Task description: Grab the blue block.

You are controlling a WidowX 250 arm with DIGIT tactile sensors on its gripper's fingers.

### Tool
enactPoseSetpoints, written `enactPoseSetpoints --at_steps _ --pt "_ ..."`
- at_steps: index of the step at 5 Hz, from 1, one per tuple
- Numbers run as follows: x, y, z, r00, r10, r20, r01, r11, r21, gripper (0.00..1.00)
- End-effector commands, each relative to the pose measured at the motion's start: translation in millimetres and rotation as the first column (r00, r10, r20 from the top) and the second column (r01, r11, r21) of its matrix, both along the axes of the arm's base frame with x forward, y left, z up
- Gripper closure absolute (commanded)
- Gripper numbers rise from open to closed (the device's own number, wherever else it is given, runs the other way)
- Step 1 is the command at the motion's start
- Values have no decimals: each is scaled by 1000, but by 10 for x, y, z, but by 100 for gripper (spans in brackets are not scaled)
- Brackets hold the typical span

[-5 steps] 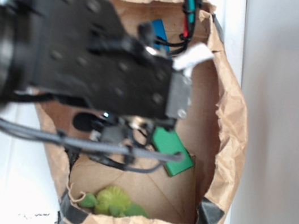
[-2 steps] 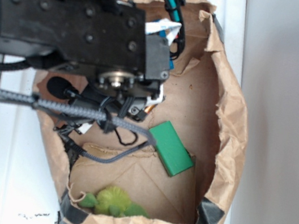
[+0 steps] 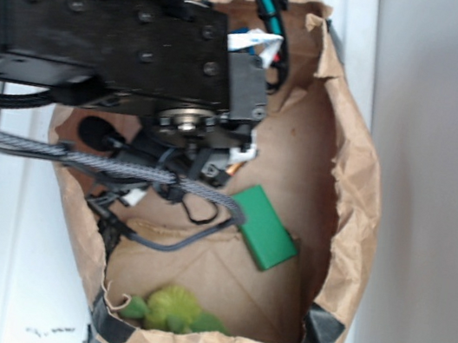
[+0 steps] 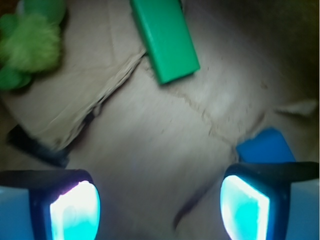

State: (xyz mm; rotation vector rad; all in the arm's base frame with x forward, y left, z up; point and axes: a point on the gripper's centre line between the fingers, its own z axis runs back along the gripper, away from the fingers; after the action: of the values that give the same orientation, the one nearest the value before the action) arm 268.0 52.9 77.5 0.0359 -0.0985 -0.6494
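Gripper (image 4: 160,205) spread wide, empty, inside paper bag (image 3: 356,202). Blue block (image 4: 265,146) lies flat just beyond right finger. Green block (image 4: 164,37) farther off; green plush (image 4: 27,42) far left.

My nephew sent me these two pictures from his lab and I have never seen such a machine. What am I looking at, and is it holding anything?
The black bulk is a robot arm reaching into a brown paper bag, seen from above by an outside camera. The other picture comes from a camera on the arm's wrist, looking down past its tool, whose two glowing fingers stand wide apart and hold nothing. On the bag's floor lie a green block, a fuzzy green toy and the blue block, which sits just beyond the right finger in the wrist view. From outside, the arm hides the blue block.
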Motion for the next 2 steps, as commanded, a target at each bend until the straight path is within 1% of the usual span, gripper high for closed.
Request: enactPoseSetpoints --at_steps 1,2 --pt "310 253 -35 998 10 58 -12 999 48 0" --pt "316 275 -85 997 -34 74 30 998 51 0"
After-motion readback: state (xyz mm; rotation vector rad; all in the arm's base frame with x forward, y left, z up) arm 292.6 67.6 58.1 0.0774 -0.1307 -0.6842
